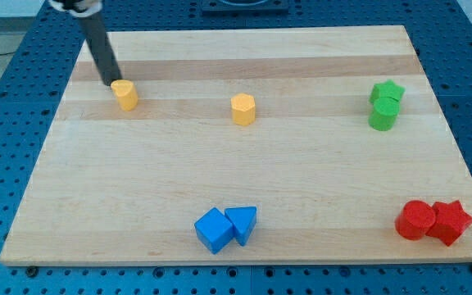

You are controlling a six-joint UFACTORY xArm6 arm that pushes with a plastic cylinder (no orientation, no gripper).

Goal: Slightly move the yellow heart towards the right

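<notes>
The yellow heart [124, 94] lies near the top left of the wooden board [244, 197]. My tip [111, 83] is just at the heart's upper left edge, touching it or nearly so. The rod slants up to the view's top left. A second yellow block, a hexagon [242, 108], lies to the right of the heart, well apart from it.
A green star [387, 92] and a green cylinder [382, 115] sit together at the right. A red cylinder [415, 220] and a red star [451, 221] sit at the bottom right. A blue cube [214, 230] and a blue triangle [242, 223] touch near the bottom edge.
</notes>
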